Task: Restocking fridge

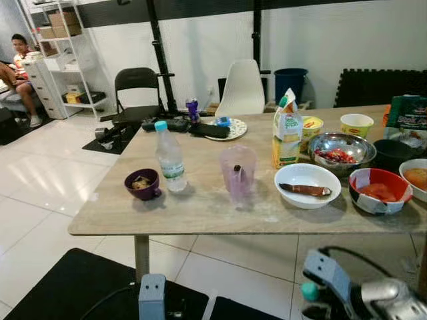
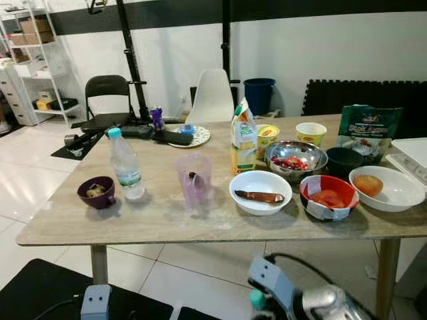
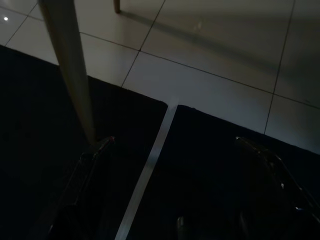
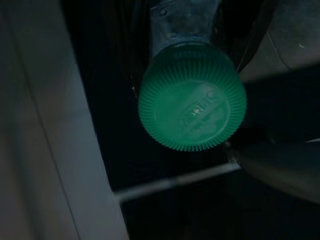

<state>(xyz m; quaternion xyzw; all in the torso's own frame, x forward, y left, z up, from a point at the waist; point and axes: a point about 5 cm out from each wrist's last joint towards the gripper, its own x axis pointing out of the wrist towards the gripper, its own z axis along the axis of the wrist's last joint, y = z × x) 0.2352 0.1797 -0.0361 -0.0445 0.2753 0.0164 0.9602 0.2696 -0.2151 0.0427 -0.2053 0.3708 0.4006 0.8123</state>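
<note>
So I'm standing in front of a light wood-look table (image 1: pixel 200 207) on white floor tiles, with black mats (image 1: pixel 73 283) under my feet. My right gripper (image 4: pixel 192 55) is down low below the table edge, clamped on a bottle with a green ribbed cap (image 4: pixel 192 97); you can spot that cap in my head view too (image 1: pixel 309 291), right by my silver forearm. My left gripper (image 3: pixel 175 200) hangs over the dark mat next to a table leg (image 3: pixel 70 70), fingers (image 3: pixel 90 165) spread apart and holding nothing.

On the table, going from my left: a small purple bowl (image 1: pixel 142 183), a water bottle with a blue cap (image 1: pixel 170 159), a see-through pink pitcher (image 1: pixel 238 172), then a white bowl (image 1: pixel 307 185) with something long and brown in it. Behind that is a carton (image 1: pixel 287 130), a yellow cup (image 1: pixel 311 127), a steel bowl (image 1: pixel 341 151) with red bits, another cup (image 1: pixel 357 125), a black bowl (image 1: pixel 392 153), a red bowl (image 1: pixel 380 190) and a white dish (image 2: pixel 390 189) with something orange. A green bag (image 2: pixel 369 127) stands at the far right. A plate (image 1: pixel 225 128) and a purple can (image 1: pixel 192 109) sit at the far edge.

Room-wise: a black folding chair (image 1: pixel 137 93), a white chair (image 1: pixel 241 87), a blue bin (image 1: pixel 291 81) against the white wall, and white shelving (image 1: pixel 63 57) in the corner, where a person (image 1: pixel 20 73) is sitting.
</note>
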